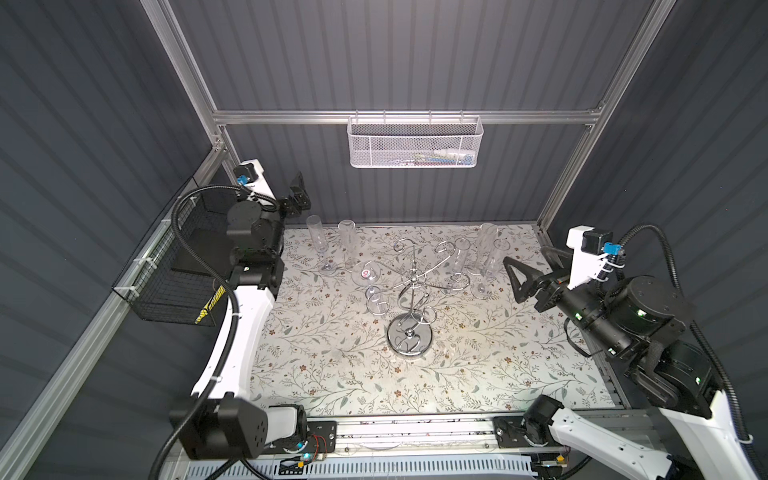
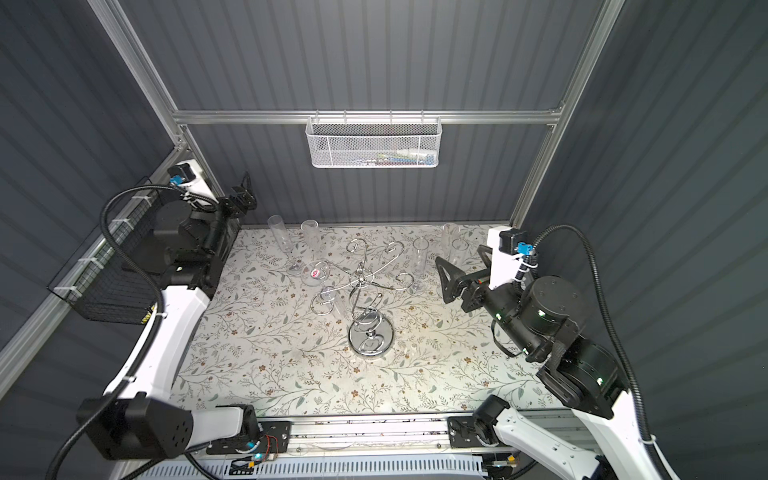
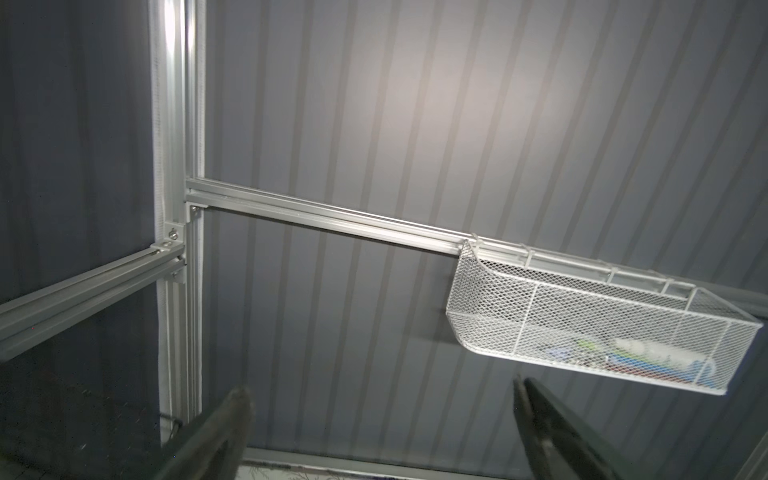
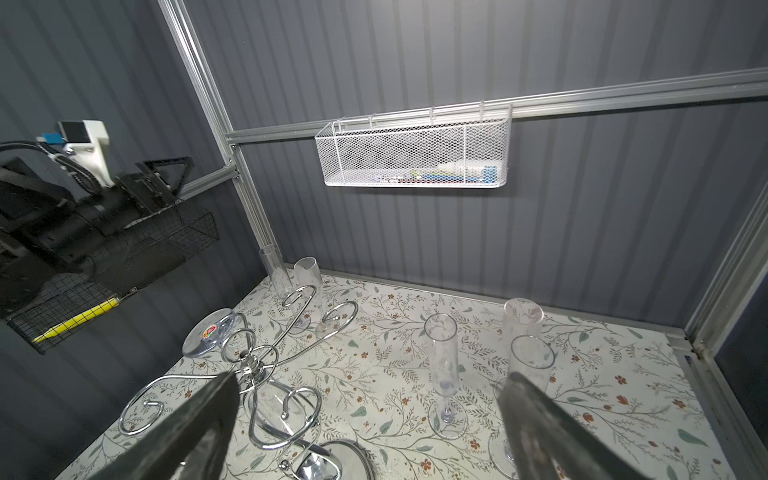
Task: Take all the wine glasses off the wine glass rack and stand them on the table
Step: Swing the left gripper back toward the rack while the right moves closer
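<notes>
Right wrist view: wine glass rack (image 4: 249, 363) near, ahead of empty right gripper (image 4: 372, 376), jaws wide apart.

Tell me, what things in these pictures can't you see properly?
- White mesh basket: its contents are too small and blurred behind the mesh in every view.
- Hanging wine glass: the sticker on its foot is too small to read in both top views.
- Left hand: cut off by the left wrist view's edge; only its fingertips show.
- Black wire basket: the left arm hides part of it in both top views.
</notes>
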`<control>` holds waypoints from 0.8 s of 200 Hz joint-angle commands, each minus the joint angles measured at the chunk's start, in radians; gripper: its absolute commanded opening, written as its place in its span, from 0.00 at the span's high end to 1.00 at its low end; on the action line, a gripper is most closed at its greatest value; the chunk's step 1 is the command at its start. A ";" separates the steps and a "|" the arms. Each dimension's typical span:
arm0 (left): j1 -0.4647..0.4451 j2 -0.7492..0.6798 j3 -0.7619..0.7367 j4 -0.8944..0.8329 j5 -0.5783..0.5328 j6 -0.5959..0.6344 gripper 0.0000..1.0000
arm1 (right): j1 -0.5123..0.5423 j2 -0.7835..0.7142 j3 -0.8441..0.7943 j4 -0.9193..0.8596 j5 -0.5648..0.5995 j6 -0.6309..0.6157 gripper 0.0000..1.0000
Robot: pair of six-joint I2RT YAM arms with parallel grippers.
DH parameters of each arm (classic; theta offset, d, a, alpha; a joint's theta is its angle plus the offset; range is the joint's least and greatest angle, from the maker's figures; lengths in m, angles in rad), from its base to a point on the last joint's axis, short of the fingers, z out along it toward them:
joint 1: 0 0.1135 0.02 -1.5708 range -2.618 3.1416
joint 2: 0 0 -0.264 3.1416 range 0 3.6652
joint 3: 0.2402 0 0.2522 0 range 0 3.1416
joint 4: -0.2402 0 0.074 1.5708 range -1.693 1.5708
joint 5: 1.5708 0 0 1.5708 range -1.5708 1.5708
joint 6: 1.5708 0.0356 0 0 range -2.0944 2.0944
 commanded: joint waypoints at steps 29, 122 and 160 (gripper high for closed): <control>0.000 -0.244 -0.004 -0.557 0.217 -0.270 0.00 | -0.002 0.017 0.014 -0.054 -0.136 0.038 0.01; 0.000 -0.514 -0.386 -0.455 0.811 -0.904 0.09 | -0.003 0.040 -0.043 -0.047 -0.148 0.095 0.01; 0.000 -0.566 -0.536 -0.204 0.902 -1.159 0.27 | -0.003 0.026 -0.040 -0.070 -0.144 0.109 0.01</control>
